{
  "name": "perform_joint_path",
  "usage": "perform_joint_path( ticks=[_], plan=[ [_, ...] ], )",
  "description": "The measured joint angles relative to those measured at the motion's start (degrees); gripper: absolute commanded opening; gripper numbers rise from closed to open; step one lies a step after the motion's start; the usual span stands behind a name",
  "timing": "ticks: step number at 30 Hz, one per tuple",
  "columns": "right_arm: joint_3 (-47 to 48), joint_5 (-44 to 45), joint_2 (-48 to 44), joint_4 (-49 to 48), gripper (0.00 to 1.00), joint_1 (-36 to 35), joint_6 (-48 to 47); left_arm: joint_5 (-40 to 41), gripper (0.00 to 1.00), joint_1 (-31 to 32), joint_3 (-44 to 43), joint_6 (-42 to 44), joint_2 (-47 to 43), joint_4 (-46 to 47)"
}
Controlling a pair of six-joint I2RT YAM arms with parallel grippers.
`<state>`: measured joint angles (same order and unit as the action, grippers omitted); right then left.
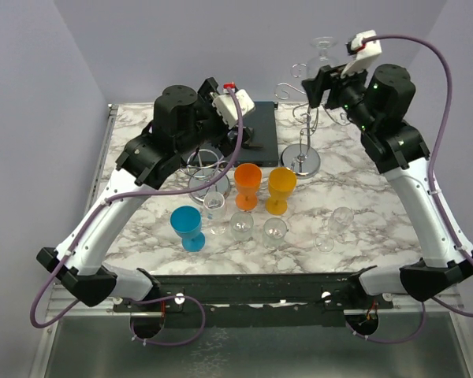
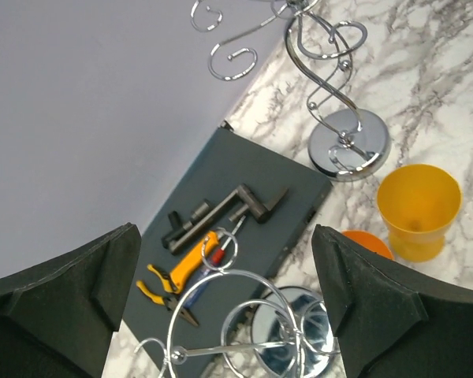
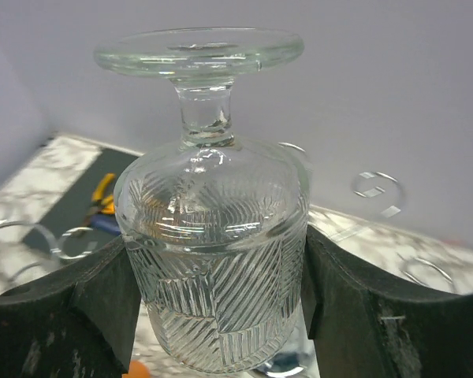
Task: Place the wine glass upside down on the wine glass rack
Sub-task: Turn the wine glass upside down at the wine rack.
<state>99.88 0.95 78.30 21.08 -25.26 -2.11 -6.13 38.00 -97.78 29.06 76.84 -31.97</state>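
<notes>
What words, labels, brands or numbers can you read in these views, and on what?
None can be read.
The wine glass bears only a ribbed pattern.
The yellow cup, the pliers and the wine glass rack show no lettering.
Any marks on the arms are too small to tell.

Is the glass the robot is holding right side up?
No, the glass is upside down, with its round foot on top.
</notes>
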Motion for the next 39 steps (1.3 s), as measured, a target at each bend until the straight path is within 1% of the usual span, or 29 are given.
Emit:
perform_joint_path(
  ticks=[2,8,12,15,20,27,34,39],
  plan=[
    [-2.03,1.20,-0.83,-0.61,0.01,3.93,0.42,0.02,0.99,0.00,-0.85,-2.03,0.79,-1.73],
    [-13.49,1.22,-6.84,-0.66,0.00,17.42,3.41,0.00,0.99,0.00,-1.42,-5.38,2.19,-4.85],
    [-17.16,1.03,-10.58,0.13,0.01,23.41,4.79,-0.04,0.98,0.00,-1.44,-6.36,3.10,-6.19],
    [-18.40,0.22,-12.48,0.00,0.00,25.59,5.25,-0.28,0.98,0.00,-1.70,-6.78,3.89,-7.15],
    [-25.16,-2.01,-15.91,-1.22,0.01,28.72,5.53,-0.90,0.98,0.00,-2.19,-6.80,5.33,-7.74],
    [-34.10,-5.70,-16.06,-3.56,0.01,29.90,4.55,-2.93,0.98,0.00,-4.76,-7.63,7.43,-10.19],
    [-42.95,-9.97,-19.28,-11.41,0.00,29.99,1.53,-3.74,0.97,0.00,-5.62,-7.87,7.45,-10.91],
    [-44.41,-11.80,-19.50,-16.57,0.01,30.21,-0.02,-3.96,0.97,0.00,-7.10,-8.83,8.00,-12.85]
  ],
)
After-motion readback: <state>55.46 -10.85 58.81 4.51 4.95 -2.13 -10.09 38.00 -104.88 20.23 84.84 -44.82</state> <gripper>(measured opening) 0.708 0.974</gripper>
